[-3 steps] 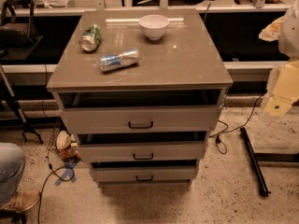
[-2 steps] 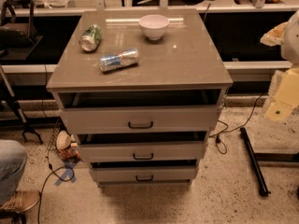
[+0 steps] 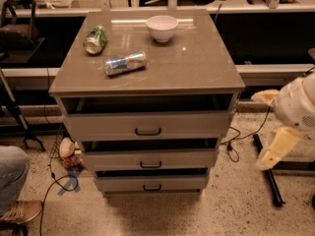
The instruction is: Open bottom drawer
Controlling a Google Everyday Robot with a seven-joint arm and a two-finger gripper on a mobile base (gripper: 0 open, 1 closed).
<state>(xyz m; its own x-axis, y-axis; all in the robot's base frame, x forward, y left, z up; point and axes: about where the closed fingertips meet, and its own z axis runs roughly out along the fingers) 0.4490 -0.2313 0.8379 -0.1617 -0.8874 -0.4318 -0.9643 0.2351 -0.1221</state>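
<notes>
The bottom drawer (image 3: 152, 183) is the lowest and narrowest of three grey-beige fronts, with a small black handle (image 3: 152, 187). A thin dark gap shows above its front. My gripper (image 3: 269, 124) hangs to the right of the cabinet, about level with the top drawer and well apart from it. Its cream fingers (image 3: 276, 148) are spread open and hold nothing. The top drawer (image 3: 147, 126) is the tallest, with a larger handle.
On the cabinet top (image 3: 197, 68) lie a white bowl (image 3: 162, 27), a green can (image 3: 95, 39) and a blue-silver can (image 3: 125, 63). A person's leg and shoe (image 3: 17, 208) are at the lower left. Cables and a black stand leg (image 3: 268, 173) lie on the floor at the right.
My gripper has moved down and a little left, from beside the cabinet top towards the level of the drawers. The drawers and the things on top have not moved.
</notes>
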